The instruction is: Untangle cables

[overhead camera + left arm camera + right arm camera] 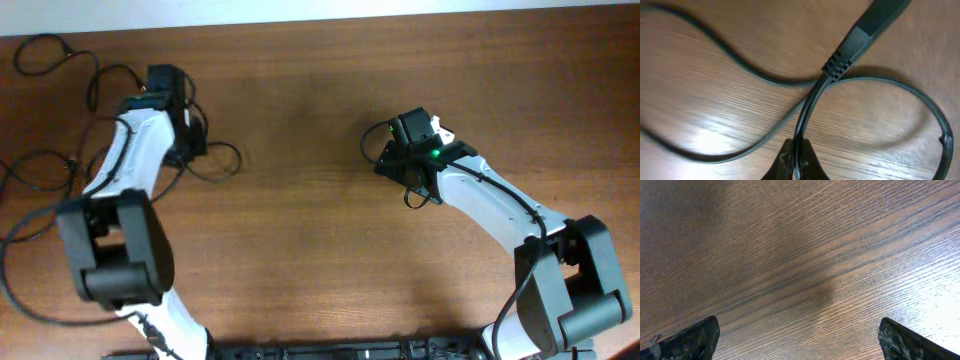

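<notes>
Thin black cables (215,160) lie in loose loops at the table's far left, around my left arm. My left gripper (796,155) is shut on one cable (807,112) that runs up to a ribbed black plug end (850,50). Another strand of cable (720,47) curves across the wood beneath it, and a loop (935,120) swings out to the right. In the overhead view the left gripper (190,140) sits at the loops. My right gripper (800,335) is open and empty over bare wood, near the table's middle right (385,155).
More cable loops lie at the far left edge (40,55) and along the left side (30,170). A thicker arm wire hangs by the right wrist (415,195). The wooden table (300,230) spans the whole view.
</notes>
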